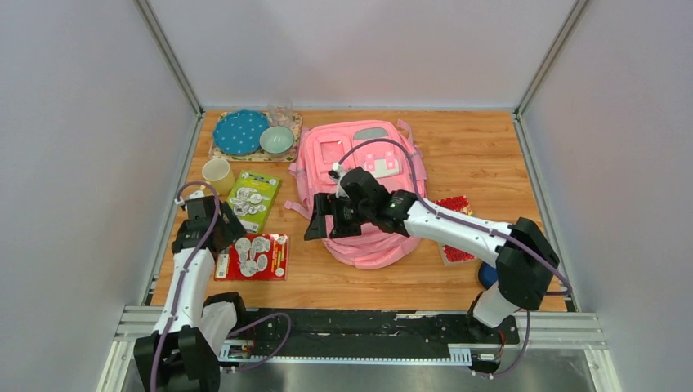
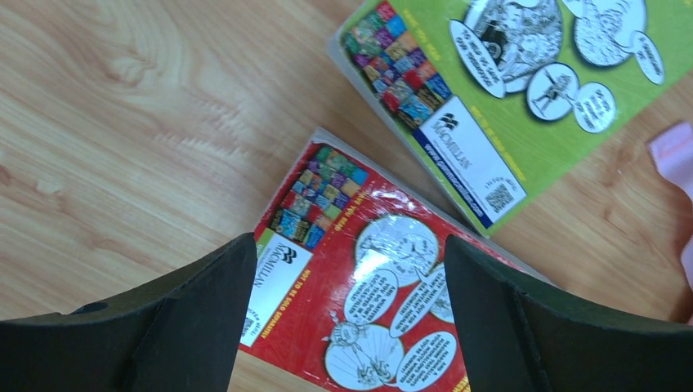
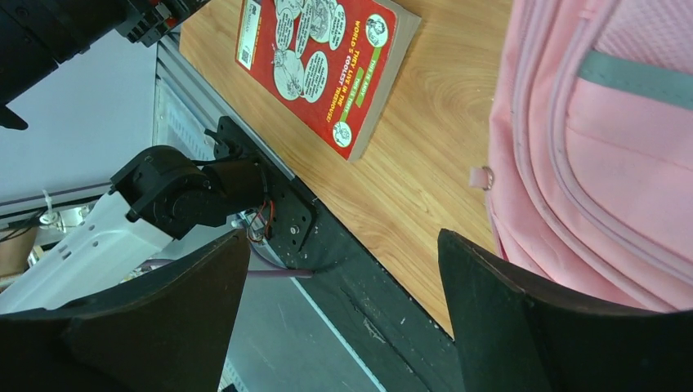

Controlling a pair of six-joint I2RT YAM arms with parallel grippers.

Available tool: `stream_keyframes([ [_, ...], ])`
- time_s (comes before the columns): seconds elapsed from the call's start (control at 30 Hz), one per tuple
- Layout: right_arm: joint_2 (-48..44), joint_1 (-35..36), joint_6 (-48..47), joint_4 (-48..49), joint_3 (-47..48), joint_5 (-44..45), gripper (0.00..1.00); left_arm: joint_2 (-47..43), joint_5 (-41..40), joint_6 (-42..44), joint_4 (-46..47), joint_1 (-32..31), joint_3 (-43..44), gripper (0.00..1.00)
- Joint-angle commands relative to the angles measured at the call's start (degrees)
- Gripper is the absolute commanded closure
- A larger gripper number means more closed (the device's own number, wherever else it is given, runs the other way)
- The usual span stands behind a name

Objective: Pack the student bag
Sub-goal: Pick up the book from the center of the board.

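Got a wooden tabletop [image 1: 458,155] here with the pink student bag [image 1: 369,251] lying flat around the middle, toward the far side. Got the right pincer [image 3: 343,245] sitting at the bag's near-left edge, spread wide and gripping nothing, with pink fabric just beside one finger. Same deal for the left pincer [image 2: 350,245]: wide open, empty, hanging over the red book [image 2: 368,302] at the near left. Just past that, a green book [image 1: 254,199], close by, can't tell if touching. Further back on a placemat [image 1: 214,153], a blue dotted plate [image 1: 242,132] and a pale bowl [image 1: 277,140], plus a yellow cup [image 1: 217,174] nearby.
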Motion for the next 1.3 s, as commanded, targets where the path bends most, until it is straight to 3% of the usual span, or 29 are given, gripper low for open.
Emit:
stream_keyframes([
  [0.0, 3.81, 0.52, -4.81, 0.15, 5.81, -2.58, 0.12, -0.53, -1.06, 1.34, 9.04, 3.03, -3.46, 0.08],
  [0.3, 15.68, 2.10, -5.53, 1.64, 10.82, -3.03, 0.12, 6.93, 7.30, -1.12, 13.12, 3.21, -8.83, 0.09],
  [0.73, 31.33, 4.73, -0.79, 4.54, 17.14, -3.20, 0.14, -1.67, 21.19, -4.81, 9.17, 3.21, -14.81, 0.16],
  [0.93, 33.09, 4.73, 2.72, 6.47, 16.36, -0.92, 0.29, -3.96, 28.21, -5.51, 8.81, 3.29, -15.60, 0.21],
  [0.97, 33.35, 4.73, 2.99, 6.65, 16.80, -1.18, 0.43, -3.96, 29.27, -5.43, 9.16, 3.21, -15.69, 0.22],
  [1.03, 33.71, 5.00, 4.65, 8.74, 16.54, -1.62, 0.52, -3.88, 31.91, -5.51, 9.78, 3.21, -16.12, 0.24],
  [1.07, 33.62, 5.17, 5.01, 9.72, 16.10, -1.88, 0.65, -3.79, 33.22, -5.51, 9.87, 3.21, -16.13, 0.25],
  [1.1, 33.36, 5.44, 5.36, 10.69, 15.75, -2.06, 0.70, -3.79, 35.76, -5.25, 9.78, 3.29, -15.86, 0.28],
  [1.27, 30.72, 6.32, 2.74, 9.65, 17.93, -2.32, 0.71, -5.10, 39.03, -5.60, 8.82, 3.21, -15.86, 0.38],
])
